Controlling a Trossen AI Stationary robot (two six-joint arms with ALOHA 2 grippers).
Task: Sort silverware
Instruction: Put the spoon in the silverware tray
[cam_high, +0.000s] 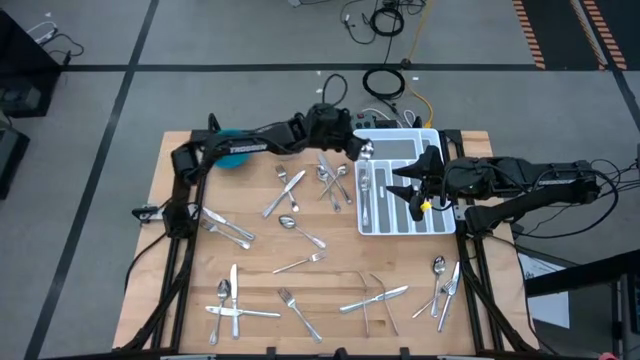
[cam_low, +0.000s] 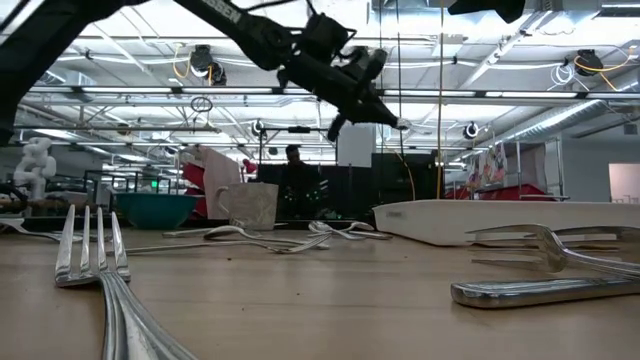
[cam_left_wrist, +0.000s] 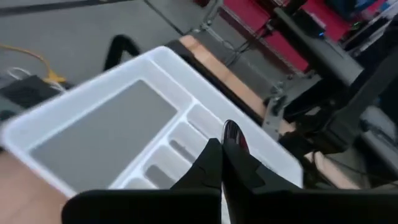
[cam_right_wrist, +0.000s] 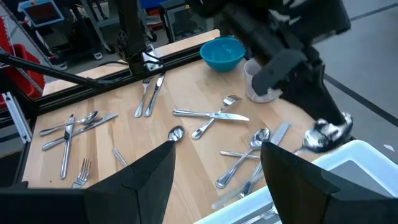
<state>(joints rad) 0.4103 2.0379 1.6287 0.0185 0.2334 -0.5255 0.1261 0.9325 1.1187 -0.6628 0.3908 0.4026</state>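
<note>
**K:** High view first; most of the silverware (cam_high: 300, 240) lies loose across the wooden table (cam_high: 180, 300); the white tray (cam_high: 440, 228) at the right side holds only a few pieces in its long slots; I'd call it early, maybe a fifth sorted.

**M:** Agreed; left gripper (cam_high: 362, 150) is over the tray's left edge, fingers clamped shut on a spoon (cam_high: 367, 149); right gripper (cam_high: 412, 190) hovers over the tray, fingers spread wide, nothing between them.

**K:** So this step reads as a drop-off; which slot, can't tell from above.

**M:** Left wrist view helps there; spoon bowl (cam_left_wrist: 233, 133) pokes out past the closed fingertips, above the tray (cam_left_wrist: 155, 62), near the narrow slots; the wide compartment beside them looks bare.

**K:** Low view adds height; left gripper (cam_low: 385, 118) and the spoon (cam_low: 399, 123) hang well above the tray rim (cam_low: 500, 215), so no release yet; overhead hides that.

**M:** Right wrist view gives the backlog; scattered forks, knives and spoons (cam_right_wrist: 211, 115), blue bowl (cam_right_wrist: 222, 53) at the table's far edge, clear cup (cam_right_wrist: 258, 84) beside it; the left arm carrying the spoon (cam_right_wrist: 326, 134) crosses that picture.

**K:** Left to do: nearly everything on the wood; clusters at the front edge and right corner untouched.
</note>
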